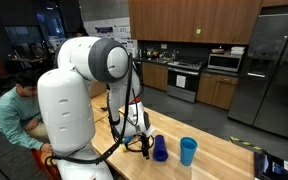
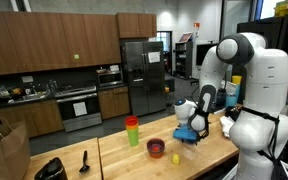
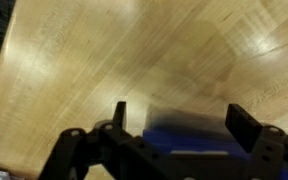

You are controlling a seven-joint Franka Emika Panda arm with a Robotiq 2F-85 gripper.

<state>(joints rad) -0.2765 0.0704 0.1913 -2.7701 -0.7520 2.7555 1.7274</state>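
Note:
My gripper [image 3: 182, 120] is open, its two dark fingers [image 3: 246, 126] spread wide over the wooden table [image 3: 134, 50]. A blurred dark blue cup [image 3: 184, 140] lies between them, close to the palm; I cannot tell whether it touches them. In both exterior views the gripper [image 1: 146, 143] [image 2: 190, 124] hangs low at the dark blue cup [image 1: 160, 149] [image 2: 186, 135]. A light blue cup [image 1: 188, 151] stands upright just beside it.
A red bowl [image 2: 156, 148], a small yellow piece [image 2: 176, 158] and a green, red and yellow cup stack [image 2: 132, 130] stand on the table [image 2: 114, 160]. Further along lie a black utensil [image 2: 84, 159] and a black object [image 2: 51, 170]. A person [image 1: 14, 112] sits behind the arm.

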